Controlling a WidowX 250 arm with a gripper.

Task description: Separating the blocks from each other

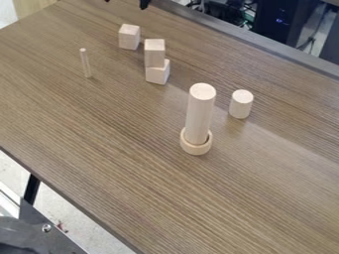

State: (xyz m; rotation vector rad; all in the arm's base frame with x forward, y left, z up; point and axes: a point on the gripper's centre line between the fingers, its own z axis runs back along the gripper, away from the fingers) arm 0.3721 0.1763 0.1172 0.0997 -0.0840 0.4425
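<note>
Soft, bright light, a pale sheen across the right of the tabletop [285,163], dimness beyond its far edge.

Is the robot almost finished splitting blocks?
Not quite. The left block and short cylinder stand apart. The gripper, at the top edge, is open, holding nothing. Left to do: the upper block sits on the lower block; maybe also the tall cylinder, standing in a ring.

This looks like a lab or technical workroom: past the far edge of the wood-grain desk [132,168] stands dark, computer-like equipment [268,22] with a small blue light [283,21], beside tangled cables [232,9]. At near left, a bolted metal frame [49,240] sits above pale, speckled floor [83,225].
</note>
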